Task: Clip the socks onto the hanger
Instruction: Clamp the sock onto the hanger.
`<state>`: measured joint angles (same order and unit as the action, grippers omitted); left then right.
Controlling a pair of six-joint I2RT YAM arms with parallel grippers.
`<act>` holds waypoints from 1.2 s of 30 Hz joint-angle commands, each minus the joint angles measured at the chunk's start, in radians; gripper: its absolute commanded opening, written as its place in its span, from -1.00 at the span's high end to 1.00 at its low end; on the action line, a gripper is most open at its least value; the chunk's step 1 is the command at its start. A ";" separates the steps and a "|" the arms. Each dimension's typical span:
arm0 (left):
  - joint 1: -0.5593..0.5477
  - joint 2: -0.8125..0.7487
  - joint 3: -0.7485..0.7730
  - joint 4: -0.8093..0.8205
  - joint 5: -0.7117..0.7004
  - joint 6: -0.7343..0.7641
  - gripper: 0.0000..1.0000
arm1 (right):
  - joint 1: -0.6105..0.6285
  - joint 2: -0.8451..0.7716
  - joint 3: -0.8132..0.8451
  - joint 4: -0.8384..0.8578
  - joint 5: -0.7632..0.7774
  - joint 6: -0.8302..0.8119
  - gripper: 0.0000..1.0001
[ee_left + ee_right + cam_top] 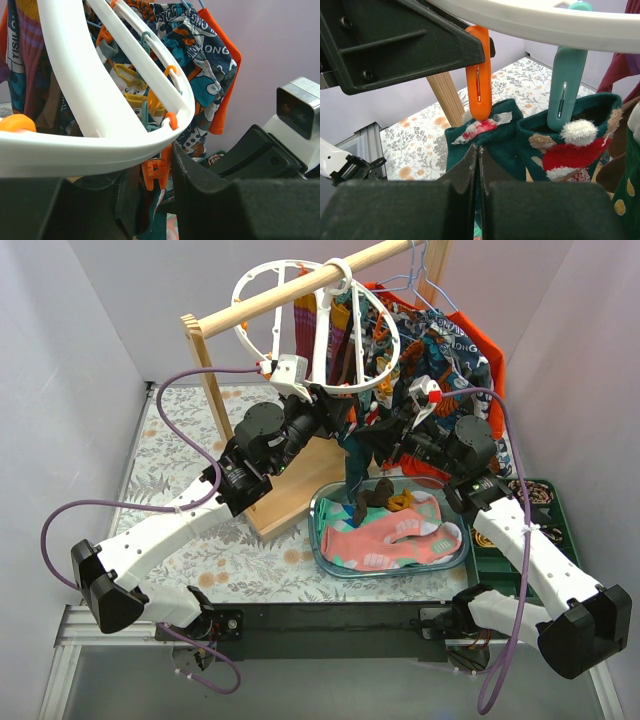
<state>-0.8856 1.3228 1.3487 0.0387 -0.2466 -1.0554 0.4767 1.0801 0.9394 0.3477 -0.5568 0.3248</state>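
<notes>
We see the white ring hanger (322, 335) hooked on the wooden rail (215, 314) above the flowered bench (170, 440). Every place below is given from that hanger.

Just under its near rim hangs an orange peg (479, 75). The left pincer (156, 172) is closed on the peg's upper end, one finger on each side. The peg's lower tip touches the cuff of a dark green sock (461, 140), but we cannot tell whether it bites the fabric.

Below that, the right pincer (478, 155) has its fingers pressed together on this sock, whose cuff rises above them.

Beside the orange peg, a teal peg (566, 85) hangs from the same rim. It reaches down to a second green sock (570, 150) that has a red patch and a white pompom.

Behind the hanger, patterned orange and blue shorts hang on the rail. Well below the hanger, a clear tub (316, 515) on the bench holds pink socks (400, 535).
</notes>
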 commanded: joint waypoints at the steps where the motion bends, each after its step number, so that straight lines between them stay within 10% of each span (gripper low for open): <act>1: -0.010 0.013 -0.011 -0.059 0.035 -0.005 1.00 | -0.006 -0.002 0.004 0.076 -0.014 0.017 0.97; 36: -0.009 0.016 -0.023 -0.063 0.004 -0.074 1.00 | -0.004 0.014 0.013 0.177 -0.014 0.068 0.97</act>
<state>-0.8856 1.3338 1.3487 0.0463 -0.2543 -1.1168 0.4732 1.1015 0.9367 0.4419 -0.5785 0.3752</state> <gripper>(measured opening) 0.270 0.020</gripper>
